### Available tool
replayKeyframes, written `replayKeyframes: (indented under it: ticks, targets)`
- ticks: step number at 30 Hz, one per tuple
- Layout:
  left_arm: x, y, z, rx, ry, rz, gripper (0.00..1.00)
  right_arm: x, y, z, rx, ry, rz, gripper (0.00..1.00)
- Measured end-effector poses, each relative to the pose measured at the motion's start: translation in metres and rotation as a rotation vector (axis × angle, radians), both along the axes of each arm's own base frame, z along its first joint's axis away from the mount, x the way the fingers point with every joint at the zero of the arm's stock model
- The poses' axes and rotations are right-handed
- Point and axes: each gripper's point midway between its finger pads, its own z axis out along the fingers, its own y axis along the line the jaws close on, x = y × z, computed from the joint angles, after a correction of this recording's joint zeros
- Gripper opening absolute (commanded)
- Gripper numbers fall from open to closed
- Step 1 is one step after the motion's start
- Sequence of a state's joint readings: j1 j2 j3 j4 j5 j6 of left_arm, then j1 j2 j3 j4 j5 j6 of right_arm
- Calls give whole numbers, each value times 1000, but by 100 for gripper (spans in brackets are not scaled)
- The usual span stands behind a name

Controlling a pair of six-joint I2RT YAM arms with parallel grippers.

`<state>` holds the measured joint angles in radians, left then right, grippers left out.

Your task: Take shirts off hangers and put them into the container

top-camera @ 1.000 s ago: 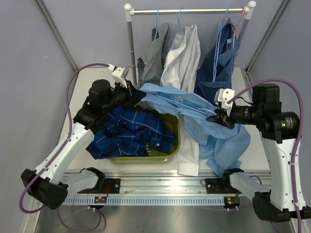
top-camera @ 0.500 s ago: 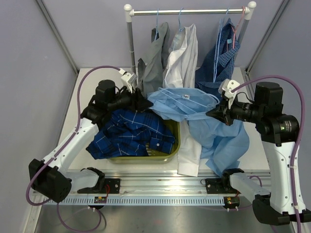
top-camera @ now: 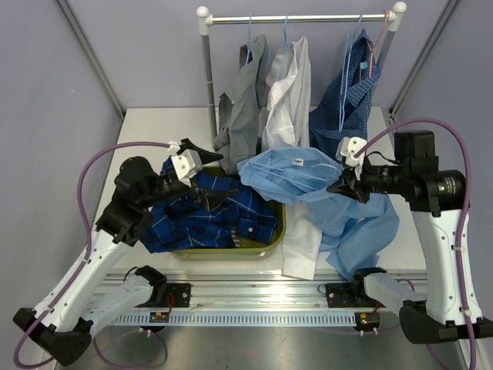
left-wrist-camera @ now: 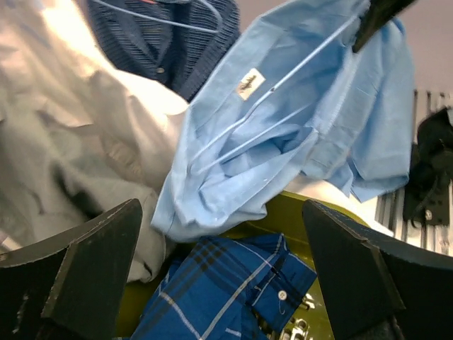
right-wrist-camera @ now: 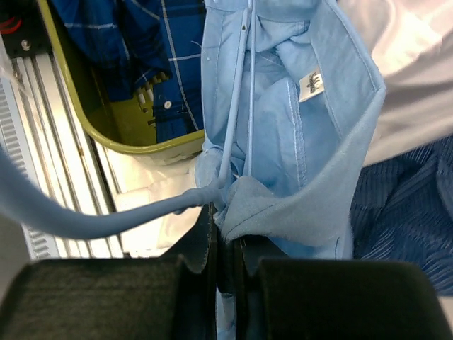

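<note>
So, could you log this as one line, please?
left pincer: open; right pincer: shut on light blue shirt; container: windowpane-check shirt

Dark blue check shirt (top-camera: 206, 212) and light blue shirt (top-camera: 296, 173) are covering most of the container (top-camera: 279, 223); the hanger (right-wrist-camera: 236, 106) is lying half buried in light blue folds.

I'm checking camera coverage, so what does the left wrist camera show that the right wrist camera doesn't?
Only the left wrist: the left gripper, jaws wide apart and holding nothing, and the hanger inside the navy small-check shirt. Only the right wrist: the pinch point of the right gripper, shut on a fold of the light blue shirt. Both: that shirt's label, the green container and the windowpane-check shirt.
</note>
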<state>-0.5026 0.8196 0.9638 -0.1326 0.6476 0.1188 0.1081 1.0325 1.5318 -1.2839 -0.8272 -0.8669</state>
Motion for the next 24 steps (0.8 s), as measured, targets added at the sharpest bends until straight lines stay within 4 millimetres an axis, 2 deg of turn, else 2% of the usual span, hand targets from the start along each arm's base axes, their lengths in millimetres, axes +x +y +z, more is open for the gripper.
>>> replayKeyframes:
  ticks: [3, 7, 11, 19, 24]
  targets:
    - [-4, -17, -6, 56, -21, -66, 99, 5, 6, 4, -12, -38, 92, 0]
    - [-12, -48, -27, 151, -18, -164, 98, 17, 15, 7, -2, -85, 187, 0]
    - [-10, -66, -38, 231, -17, -193, 94, 13, 23, 12, 13, -122, 254, 0]
    - [-1, -75, -22, 257, -92, -168, 91, 4, 32, 15, 30, -141, 313, 0]
    - [-22, -73, -8, 228, -145, -257, 91, -8, 28, 2, 31, -71, 280, 0]
